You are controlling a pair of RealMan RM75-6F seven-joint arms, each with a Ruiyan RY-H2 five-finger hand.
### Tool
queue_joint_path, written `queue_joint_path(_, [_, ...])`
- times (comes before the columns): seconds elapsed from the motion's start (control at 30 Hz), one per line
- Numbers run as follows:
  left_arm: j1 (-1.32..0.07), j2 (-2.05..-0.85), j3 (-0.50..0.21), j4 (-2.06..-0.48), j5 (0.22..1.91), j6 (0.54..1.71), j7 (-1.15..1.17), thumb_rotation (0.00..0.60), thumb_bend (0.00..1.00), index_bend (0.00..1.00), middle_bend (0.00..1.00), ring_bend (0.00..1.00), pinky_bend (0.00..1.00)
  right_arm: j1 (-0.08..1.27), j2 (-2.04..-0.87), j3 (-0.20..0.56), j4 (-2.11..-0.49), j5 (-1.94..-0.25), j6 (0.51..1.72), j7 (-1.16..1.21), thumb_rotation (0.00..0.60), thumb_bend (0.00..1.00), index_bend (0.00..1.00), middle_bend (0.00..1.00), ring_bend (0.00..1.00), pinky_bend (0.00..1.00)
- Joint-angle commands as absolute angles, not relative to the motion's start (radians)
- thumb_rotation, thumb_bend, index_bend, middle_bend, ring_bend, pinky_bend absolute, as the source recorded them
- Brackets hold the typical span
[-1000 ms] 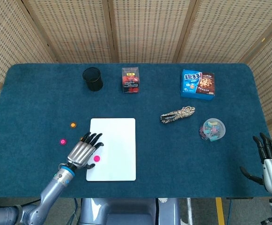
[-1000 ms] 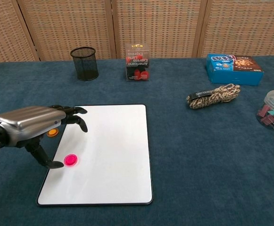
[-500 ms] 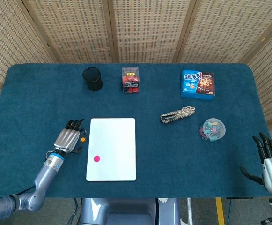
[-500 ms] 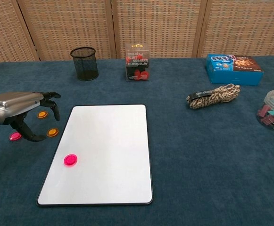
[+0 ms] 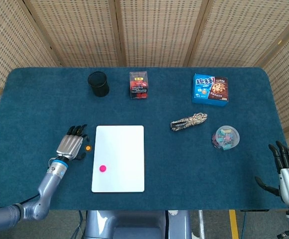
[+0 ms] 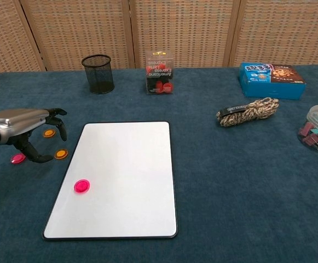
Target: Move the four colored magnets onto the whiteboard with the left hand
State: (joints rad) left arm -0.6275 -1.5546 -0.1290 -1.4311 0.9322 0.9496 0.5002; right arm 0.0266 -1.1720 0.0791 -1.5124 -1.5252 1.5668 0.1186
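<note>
One round pink magnet (image 6: 81,186) lay on the flat white whiteboard (image 6: 126,164). Three more sat left of it: two orange magnets (image 6: 61,154), one pink disc (image 6: 18,158). Left hand (image 6: 24,125) hovered above them, fingers apart, empty. Right hand (image 5: 287,172) rested at the near right, likewise released.

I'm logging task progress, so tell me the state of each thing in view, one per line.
Whiteboard: flat on the table, one magnet on it.
Pink magnet on the board: placed.
Second pink magnet: on the cloth, not yet moved.
Two orange magnets: on the cloth beside the board.
Left hand: above the loose magnets, holding nothing.
Right hand: open, idle at the table edge.
Mesh cup: upright.
</note>
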Motion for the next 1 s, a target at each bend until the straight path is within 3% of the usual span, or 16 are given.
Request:
queue_joint_path(0.03, [-0.633,-1.564,-0.127,-1.418,0.925,0.944,0.501,0.6,0.33,0.35,0.0,0.0,0.0,0.027,-1.172,0.079,-1.513,-1.525,1.566,0.119,0.6,0.24,0.0,0.0,0.0,0.0])
queue_joint_path(0.3, [-0.642,-1.589,-0.122,-1.381,0.899,0.93,0.499,0.6,0.32,0.35,0.0,0.0,0.0,0.027,-1.171,0.079,-1.513,-1.523,1.564,0.122,0.6,0.24,0.0,0.0,0.0,0.0])
queue_joint_path(0.6, [-0.65,-1.612,-0.117,-1.359,0.88,0.938,0.517,0.6,0.34,0.52,0.0,0.0,0.0,0.028,-1.169,0.08,-1.515,-1.522,1.562,0.128,0.6,0.24,0.0,0.0,0.0,0.0])
queue_joint_path(0.83, [-0.653,-1.609,-0.119,-1.365,0.872,0.948,0.524,0.6,0.34,0.52,0.0,0.0,0.0,0.027,-1.169,0.08,-1.515,-1.521,1.561,0.131,0.6,0.24,0.0,0.0,0.0,0.0])
queue_joint_path(1.0, [-0.654,-1.552,-0.141,-1.474,0.913,0.971,0.49,0.6,0.33,0.52,0.0,0.0,0.0,0.027,-1.168,0.079,-1.517,-1.521,1.561,0.133,0.6,0.24,0.0,0.0,0.0,0.0])
